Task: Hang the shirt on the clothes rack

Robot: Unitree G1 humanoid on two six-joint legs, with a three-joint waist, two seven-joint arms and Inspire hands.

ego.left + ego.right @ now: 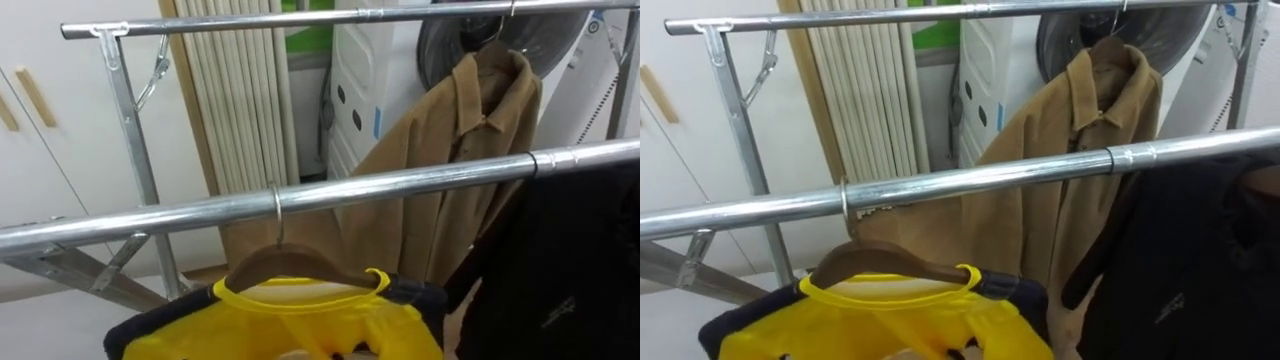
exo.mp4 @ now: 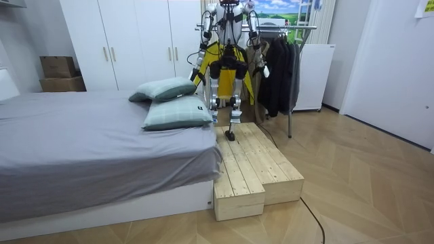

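Closest to the robot's head hangs the yellow jacket with dark sleeves [image 1: 300, 325]. It sits on a brown wooden hanger [image 1: 290, 265]. The hanger's thin metal hook [image 1: 277, 215] goes over the near shiny metal bar [image 1: 420, 180] of the clothes rack, left of the middle. In the room view the robot stands at the far end of the pale wooden step [image 2: 251, 163], by the corner of the grey bed [image 2: 88, 149]. It faces the rack, with the yellow jacket in front of its body. Its left hand [image 2: 196, 71] is low at the jacket's left edge and its right hand [image 2: 264, 70] is low at the jacket's right side. Both are too small to see well, so I cannot tell if they hold the jacket or have let go. To the right on the near bar hangs a black coat [image 1: 570, 270]. Behind it a brown jacket with a collar [image 1: 455, 150] hangs from the far metal bar [image 1: 300, 20]. Farthest back are a white cupboard [image 1: 60, 110], a tan ribbed curtain [image 1: 235, 100] and a white machine [image 1: 360, 90].
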